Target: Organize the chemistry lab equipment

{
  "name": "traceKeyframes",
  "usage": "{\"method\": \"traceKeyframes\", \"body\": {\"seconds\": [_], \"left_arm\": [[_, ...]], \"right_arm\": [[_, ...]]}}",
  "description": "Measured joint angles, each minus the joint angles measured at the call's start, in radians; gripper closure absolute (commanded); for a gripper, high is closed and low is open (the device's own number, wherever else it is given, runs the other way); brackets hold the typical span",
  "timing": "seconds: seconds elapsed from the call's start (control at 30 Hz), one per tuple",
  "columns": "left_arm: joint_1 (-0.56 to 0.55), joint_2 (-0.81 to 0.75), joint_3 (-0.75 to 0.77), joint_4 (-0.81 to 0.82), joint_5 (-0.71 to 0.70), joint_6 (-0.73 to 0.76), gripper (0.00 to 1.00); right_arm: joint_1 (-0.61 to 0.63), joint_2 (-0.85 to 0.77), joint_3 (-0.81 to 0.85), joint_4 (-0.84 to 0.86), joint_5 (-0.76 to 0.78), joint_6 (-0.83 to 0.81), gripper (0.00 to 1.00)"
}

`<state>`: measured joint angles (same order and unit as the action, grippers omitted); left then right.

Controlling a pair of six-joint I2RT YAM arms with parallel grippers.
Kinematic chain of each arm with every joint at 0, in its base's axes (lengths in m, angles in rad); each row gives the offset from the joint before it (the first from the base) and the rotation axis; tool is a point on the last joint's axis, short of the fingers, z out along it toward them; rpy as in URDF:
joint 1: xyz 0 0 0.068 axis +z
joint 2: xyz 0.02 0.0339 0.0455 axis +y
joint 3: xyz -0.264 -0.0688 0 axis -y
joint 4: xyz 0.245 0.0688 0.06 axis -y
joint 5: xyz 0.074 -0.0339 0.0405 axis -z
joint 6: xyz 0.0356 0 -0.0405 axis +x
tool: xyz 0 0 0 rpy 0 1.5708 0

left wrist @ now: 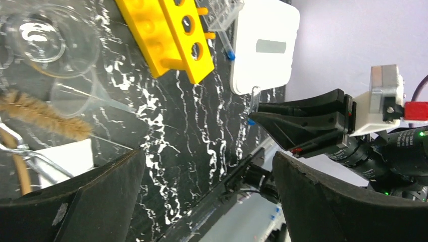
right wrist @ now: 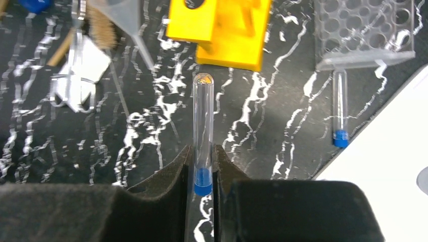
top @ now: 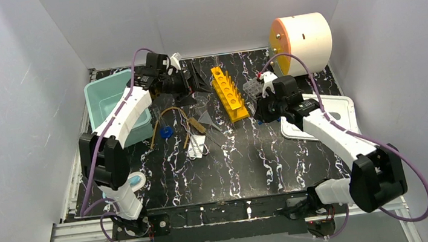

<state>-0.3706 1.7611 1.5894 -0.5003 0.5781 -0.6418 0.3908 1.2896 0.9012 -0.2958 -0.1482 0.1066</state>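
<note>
My right gripper (right wrist: pixel 203 166) is shut on a clear test tube with a blue cap (right wrist: pixel 203 126) and holds it above the dark marbled table, just right of the front end of the yellow rack with round holes (top: pixel 229 92). The clear plastic tube rack (right wrist: pixel 364 31) stands to the rack's right, and a second capped tube (right wrist: pixel 340 113) lies before it. My left gripper (top: pixel 186 81) hovers at the back, open and empty, above the glass beaker (left wrist: pixel 48 38), clear funnel (left wrist: pixel 75 96) and a bristle brush (left wrist: pixel 45 118). The amber rubber tube (top: pixel 165 117) curves left of the funnel.
A teal bin (top: pixel 113 105) stands at the back left under the left arm. A white tray (top: pixel 333 116) lies right of the right gripper. A white drum with an orange face (top: pixel 302 35) sits at the back right. Metal tools (right wrist: pixel 75 75) and a small blue item (top: pixel 166 132) lie mid-left.
</note>
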Motion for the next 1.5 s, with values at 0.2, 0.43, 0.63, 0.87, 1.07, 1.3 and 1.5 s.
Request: {"method": "traceKeyframes", "body": {"seconds": [0.2, 0.43, 0.63, 0.87, 1.07, 1.3, 1.5], "left_arm": [[-0.033, 0.034, -0.040, 0.113, 0.119, -0.083, 0.06], [-0.075, 0.079, -0.043, 0.222, 0.254, -0.174, 0.18], [-0.085, 0.087, -0.047, 0.264, 0.314, -0.201, 0.42], [-0.087, 0.101, -0.072, 0.275, 0.364, -0.216, 0.56], [-0.089, 0.110, -0.077, 0.275, 0.385, -0.220, 0.70], [-0.088, 0.116, -0.077, 0.259, 0.391, -0.213, 0.90], [-0.087, 0.117, -0.078, 0.253, 0.393, -0.201, 1.00]], "right_arm": [[0.018, -0.066, 0.014, 0.006, -0.107, 0.029, 0.76], [0.037, -0.029, 0.094, 0.014, -0.250, 0.033, 0.76], [0.054, 0.035, 0.163, 0.014, -0.329, 0.020, 0.76], [0.068, 0.122, 0.234, 0.002, -0.396, -0.015, 0.76], [0.076, 0.146, 0.261, -0.024, -0.425, -0.047, 0.77], [0.083, 0.175, 0.303, -0.072, -0.447, -0.096, 0.77], [0.083, 0.179, 0.321, -0.102, -0.446, -0.119, 0.66]]}}
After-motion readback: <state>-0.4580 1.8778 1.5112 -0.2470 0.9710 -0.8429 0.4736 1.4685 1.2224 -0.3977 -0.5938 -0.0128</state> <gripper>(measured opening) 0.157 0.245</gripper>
